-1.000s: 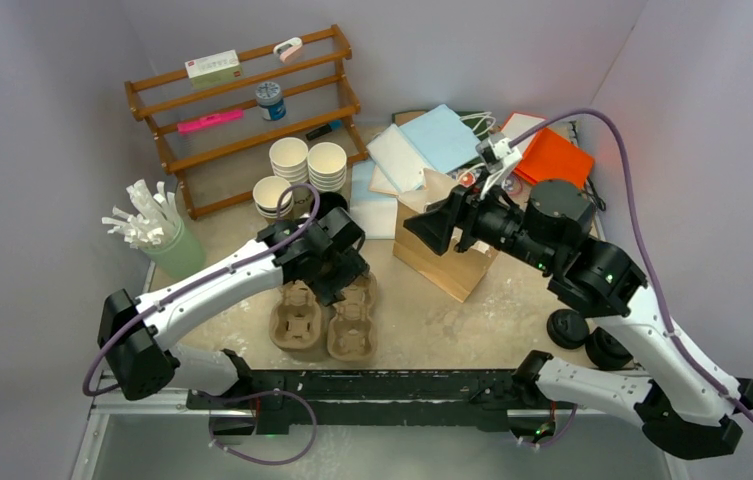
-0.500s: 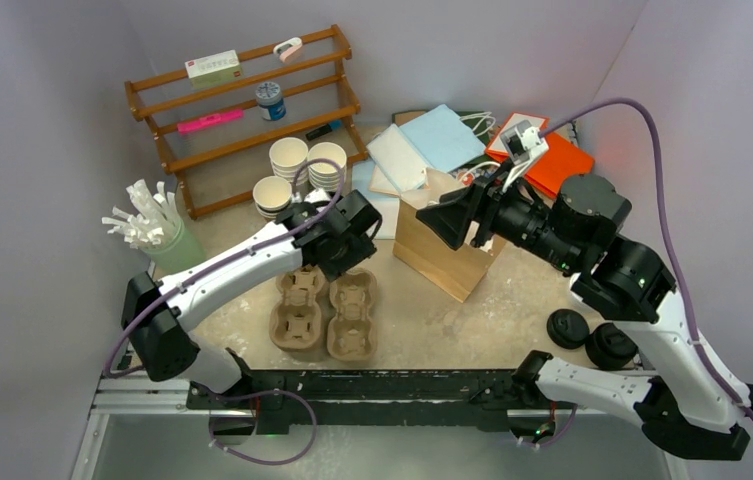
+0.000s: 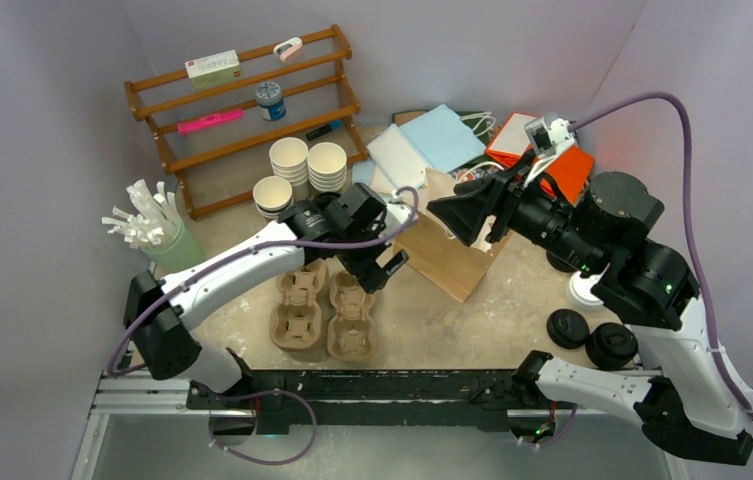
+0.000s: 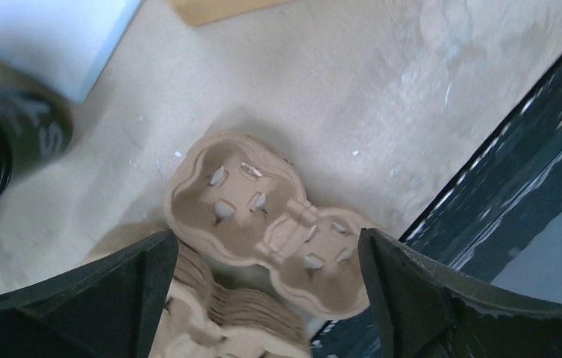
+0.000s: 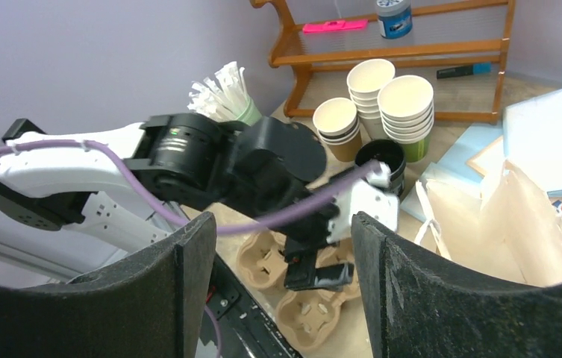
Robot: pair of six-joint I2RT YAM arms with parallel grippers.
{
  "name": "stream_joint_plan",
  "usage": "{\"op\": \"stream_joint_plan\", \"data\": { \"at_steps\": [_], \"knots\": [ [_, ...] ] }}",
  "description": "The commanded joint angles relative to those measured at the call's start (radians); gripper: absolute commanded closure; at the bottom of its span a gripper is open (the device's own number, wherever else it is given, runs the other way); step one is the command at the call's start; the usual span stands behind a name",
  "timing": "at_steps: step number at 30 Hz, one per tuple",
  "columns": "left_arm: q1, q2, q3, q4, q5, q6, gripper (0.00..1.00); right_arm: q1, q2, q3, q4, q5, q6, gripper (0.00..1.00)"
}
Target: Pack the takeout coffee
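Top external | left gripper (image 3: 383, 269) wide, empty, over two pulp trays (image 3: 299, 316) | right gripper (image 3: 454, 217) part open, empty, beside one paper bag (image 3: 444, 262) | three paper cup stacks (image 3: 289, 156) upper centre | two black lids (image 3: 567, 328) lower right

Soft, even light from above keeps the overhead view bright and sharp; the pulp tray (image 3: 324, 318) throws only a faint shadow on the table (image 3: 442, 320). From the left wrist, a black cup (image 4: 9, 142) left of the tray is blurred. The left pincer (image 4: 264, 242) and the right pincer (image 5: 281, 220) look dark and soft-edged beside the tray.
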Motion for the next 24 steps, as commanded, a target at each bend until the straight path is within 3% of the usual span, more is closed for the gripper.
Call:
{"op": "stream_joint_plan", "data": {
  "at_steps": [1,10,24],
  "knots": [
    [-0.005,0.082,0.001,-0.021,0.142,0.432,0.04,0.003,0.003,0.074,-0.036,0.034,-0.019,0.3],
    [-0.01,0.113,-0.137,-0.077,0.043,0.737,0.11,0.004,0.026,0.141,-0.091,0.052,-0.042,0.29],
    [-0.052,0.014,-0.32,0.132,0.063,0.747,0.15,0.003,0.02,0.098,-0.055,0.067,-0.01,0.28]
  ]
}}
